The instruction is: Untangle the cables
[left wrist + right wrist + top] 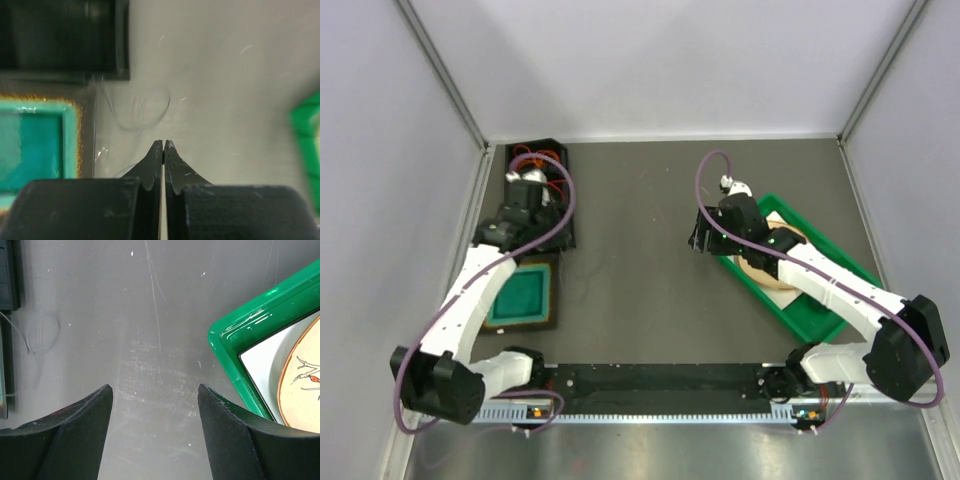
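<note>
1. At the far-left corner of the table, the cables (532, 153) are lying bunched in orange-red curls inside the black tray (122, 50), partly hidden under the end of the left arm.
2. Judging by their thinness and loose curls, they are looking light, limp and a little springy. One is likely to drag its neighbours along when it is lifted, and they look slick enough to slide through a loose pinch.
3. The best hold is looking like a free outer bend of a single cord, away from the crossings. Pinched squarely there, it can be drawn out sideways while the others are resting in the tray.
4. The left gripper (163, 144) is showing its jaws pressed together with nothing seen between them, and it is hanging over bare table off the black tray's near corner.
5. The right gripper (153, 390) is holding its jaws wide apart and empty. It is hovering over the table just beside the green tray (235, 365), well apart from the cables.
6. A thin pale loop (167, 107) is lying on the table just beside the black tray. It may be a stray strand of the tangle, but it is too faint to be sure.
7. The teal tray (70, 140), sitting next to the black one on its near side, is showing only its own floor, while the green tray is carrying a round tan plate (305, 385) with a small drawing on it.
</note>
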Controlling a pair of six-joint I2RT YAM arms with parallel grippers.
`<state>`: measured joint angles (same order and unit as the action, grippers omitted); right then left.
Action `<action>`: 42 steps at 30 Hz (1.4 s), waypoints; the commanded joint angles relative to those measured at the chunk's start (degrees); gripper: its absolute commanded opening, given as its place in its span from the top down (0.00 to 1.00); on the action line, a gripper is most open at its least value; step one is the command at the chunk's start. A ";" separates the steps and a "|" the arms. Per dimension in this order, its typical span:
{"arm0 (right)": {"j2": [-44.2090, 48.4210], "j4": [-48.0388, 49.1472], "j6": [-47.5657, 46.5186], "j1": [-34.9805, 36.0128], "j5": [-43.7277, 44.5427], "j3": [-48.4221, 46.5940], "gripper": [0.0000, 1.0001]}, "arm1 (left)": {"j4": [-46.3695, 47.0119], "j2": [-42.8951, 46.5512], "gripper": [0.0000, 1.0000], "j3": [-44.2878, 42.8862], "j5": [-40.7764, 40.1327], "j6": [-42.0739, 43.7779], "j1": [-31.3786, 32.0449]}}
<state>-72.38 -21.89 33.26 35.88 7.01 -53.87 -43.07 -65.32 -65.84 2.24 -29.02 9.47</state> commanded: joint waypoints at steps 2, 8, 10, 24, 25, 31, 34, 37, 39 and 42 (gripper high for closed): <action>-0.13 2.11 0.49 0.60 -0.33 -0.54 0.32 | 6.59 -0.51 1.00 7.74 -18.92 -6.21 11.26; -0.83 2.03 0.41 1.04 -0.50 -0.71 0.32 | 14.58 -4.98 1.00 14.78 -19.55 -10.36 15.57; -0.66 1.94 0.41 1.04 -0.33 -0.45 0.32 | 15.38 -8.32 1.00 14.61 -20.43 -10.27 16.89; 0.13 1.85 0.67 1.04 0.55 0.78 0.32 | 11.25 -17.56 0.29 10.56 -24.91 -11.59 19.09; 0.05 1.85 0.58 0.95 0.64 0.78 0.32 | 11.17 -17.39 0.27 10.82 -25.00 -12.46 19.09; -0.57 2.03 0.58 1.04 -0.06 0.25 0.32 | 10.82 -20.28 0.21 12.23 -25.61 -13.87 20.49; -0.31 1.76 0.58 1.04 0.38 0.25 0.32 | 9.50 -21.78 0.11 12.23 -28.68 -16.93 21.55; -0.22 1.50 0.49 1.04 0.55 0.43 0.32 | 8.44 -21.61 0.04 12.93 -31.41 -20.10 21.64; -0.31 1.41 0.49 0.95 0.55 0.43 0.32 | 8.88 -21.52 0.03 13.37 -33.09 -20.90 21.64; -0.22 1.50 0.49 1.04 0.47 0.43 0.32 | 9.41 -22.22 0.02 13.46 -33.88 -21.34 21.64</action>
<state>-72.93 -21.89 33.56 36.53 6.81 -52.90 -33.50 -87.29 -52.84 -27.18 -47.13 31.07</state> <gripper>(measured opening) 0.686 0.974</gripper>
